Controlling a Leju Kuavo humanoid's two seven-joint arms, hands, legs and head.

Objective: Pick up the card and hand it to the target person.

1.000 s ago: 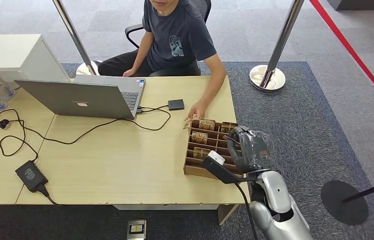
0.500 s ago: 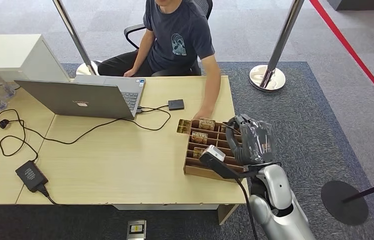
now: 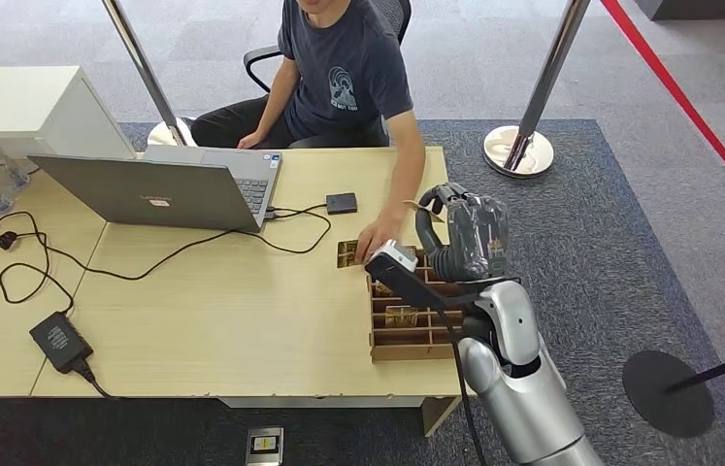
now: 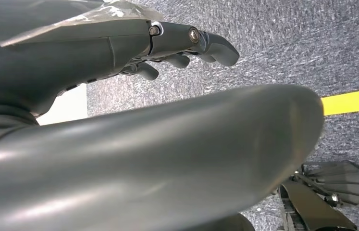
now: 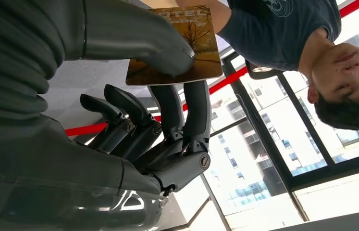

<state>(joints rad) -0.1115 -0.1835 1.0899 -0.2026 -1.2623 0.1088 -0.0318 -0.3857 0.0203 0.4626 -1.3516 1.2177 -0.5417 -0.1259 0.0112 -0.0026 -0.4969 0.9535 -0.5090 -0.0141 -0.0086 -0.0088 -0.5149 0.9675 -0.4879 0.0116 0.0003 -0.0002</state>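
- Card: pinched betw. thumb and fingers of right hand, raised over desk's right edge.
- Left hand: hangs by floor, fingers loosely apart, holds nothing.
- Step: handover; next, prob. extend card twd person seated at far edge.
- Desk: wooden tray at near-right corner, laptop, cables.
- Room: grey carpet.

Wooden table carries laptop, card tray.

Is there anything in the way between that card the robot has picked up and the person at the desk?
Nothing visible. The right hand pinches the card above the wooden tray, and the person sits just across the table corner, with open space between.
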